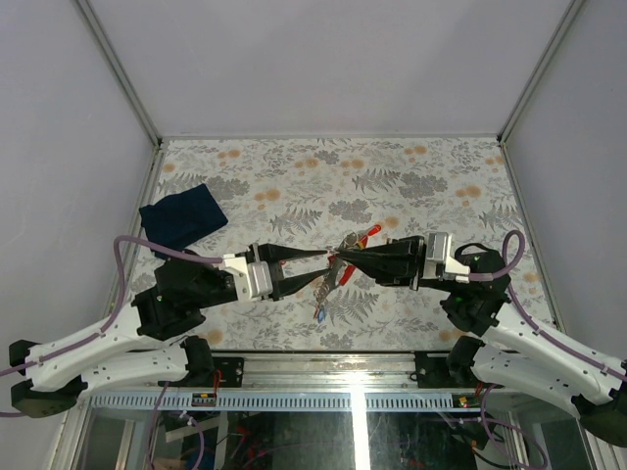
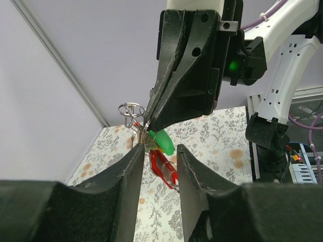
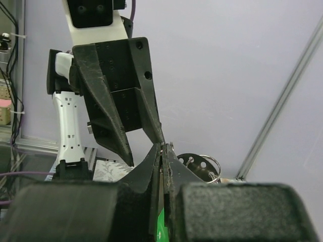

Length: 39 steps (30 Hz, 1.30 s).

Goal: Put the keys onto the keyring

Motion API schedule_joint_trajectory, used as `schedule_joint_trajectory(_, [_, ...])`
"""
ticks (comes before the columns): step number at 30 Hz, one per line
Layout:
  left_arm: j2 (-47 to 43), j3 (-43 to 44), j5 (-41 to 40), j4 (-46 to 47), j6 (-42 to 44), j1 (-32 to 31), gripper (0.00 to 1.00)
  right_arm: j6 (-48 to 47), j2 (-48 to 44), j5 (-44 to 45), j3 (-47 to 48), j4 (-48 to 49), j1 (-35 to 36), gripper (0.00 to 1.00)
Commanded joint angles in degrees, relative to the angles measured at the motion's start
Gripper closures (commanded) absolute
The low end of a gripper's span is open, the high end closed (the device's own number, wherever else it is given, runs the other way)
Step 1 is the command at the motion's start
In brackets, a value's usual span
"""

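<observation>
— What has the right claw (image 1: 336, 259) got?
— Its two matte black fingers are pressed flat together, only a hairline slit between them; at the very tip they pinch the keyring (image 2: 131, 110), held up off the table (image 1: 421, 186); which part of it is nipped I cannot tell.
— And its shape?
— A thin loop of bright wire sticks out just beside the tip; next to it sits a flat grey fob (image 3: 193, 162), rounded and drilled with small holes; a red strap (image 1: 368, 233), smooth and curved, bows out to the side of the same claw.
— Any keys?
— A green-tagged key (image 2: 162, 142), the tag glossy plastic, hangs right under that tip; lower down dangles another small key (image 1: 321, 311), its tag bluish, too small to be sure.
— The left claw (image 1: 323, 269)?
— Open; its tapered black fingers stand apart with a clear gap; the tips flank the bunch from the opposite side; one tip comes very near the right claw's tip, whether touching I cannot tell.
— Anything else?
— The table bears a leaf-and-flower print in grey and orange; a dark blue cloth (image 1: 183, 217), soft and rumpled, lies well apart, out beyond the left claw's wrist.
</observation>
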Motion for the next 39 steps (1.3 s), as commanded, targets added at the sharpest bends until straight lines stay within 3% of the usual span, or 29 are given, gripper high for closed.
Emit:
schedule_joint_trajectory(1, [-0.10, 1.30, 1.29, 3.63, 1.05, -0.40, 0.69, 1.81, 0.17, -2.43, 2.72, 5.23, -0.38, 1.00])
schedule_joint_trajectory(22, [1.26, 2.44, 2.37, 2.53, 1.49, -0.42, 0.71, 3.43, 0.27, -7.14, 3.90, 3.69, -0.32, 1.00])
schedule_joint_trajectory(31, [1.70, 3.25, 4.81, 1.51, 1.96, -0.44, 0.99, 2.58, 0.31, -7.52, 4.22, 2.28, -0.36, 1.00])
schedule_joint_trajectory(35, [2.60, 6.04, 5.01, -4.67, 3.48, -0.43, 1.00, 0.55, -0.36, -7.16, 4.90, -0.92, -0.32, 0.99])
schedule_joint_trajectory(39, [4.29, 12.10, 3.15, -15.38, 5.88, -0.49, 1.00, -5.18, -2.39, -6.33, 7.07, -10.51, -0.33, 0.87])
